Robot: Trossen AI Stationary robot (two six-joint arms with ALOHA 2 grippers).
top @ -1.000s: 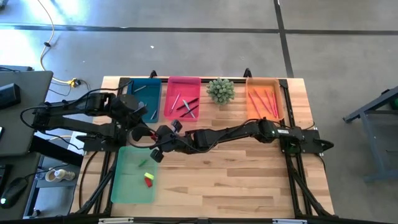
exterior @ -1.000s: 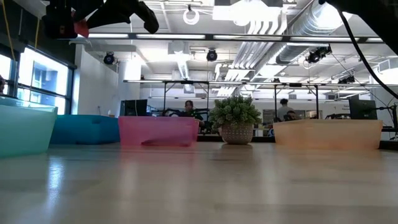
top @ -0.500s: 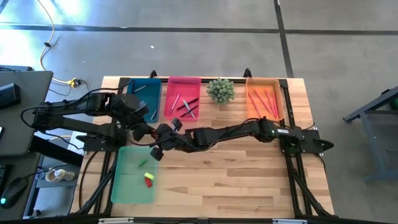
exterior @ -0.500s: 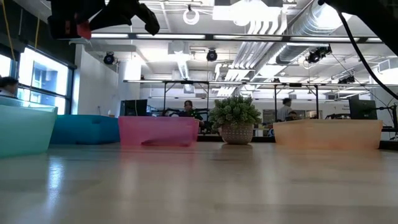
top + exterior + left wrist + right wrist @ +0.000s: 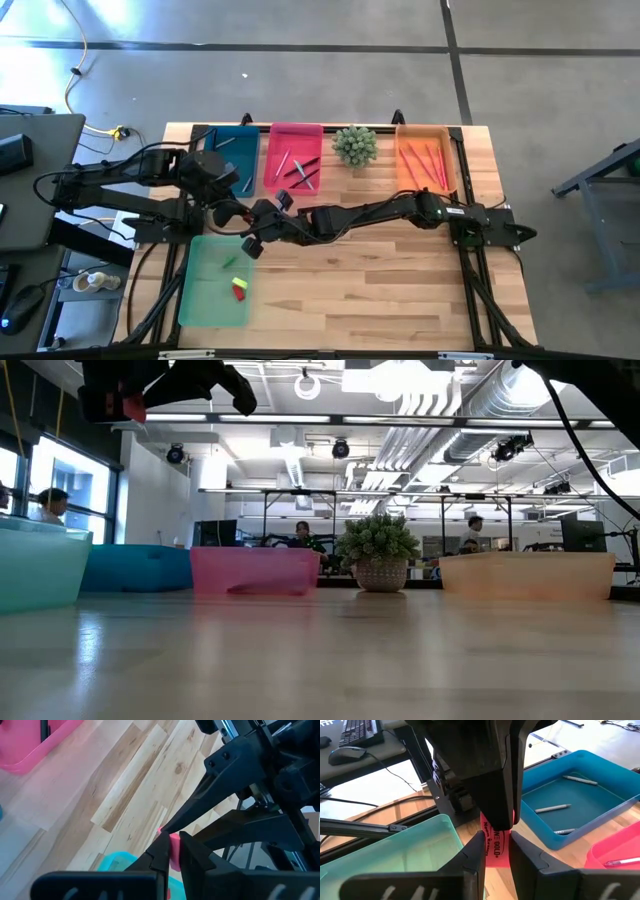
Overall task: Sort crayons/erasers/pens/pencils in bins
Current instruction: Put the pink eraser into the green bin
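A red eraser point(image 5: 496, 849) is pinched by two grippers at once. It is squeezed between the right gripper point(image 5: 497, 851) fingers, and the left gripper point(image 5: 171, 851) is closed on the same eraser from the other side. The two grippers meet in the air near the far end of the pale-green bin point(image 5: 213, 281). A few erasers are seen inside that bin. Farther back, pens are lying in the teal-blue bin point(image 5: 615, 780). The pink bin point(image 5: 294, 158), a small plant point(image 5: 354, 145) and the orange bin point(image 5: 427, 157) are lined up at the far edge of the table point(image 5: 380, 290).
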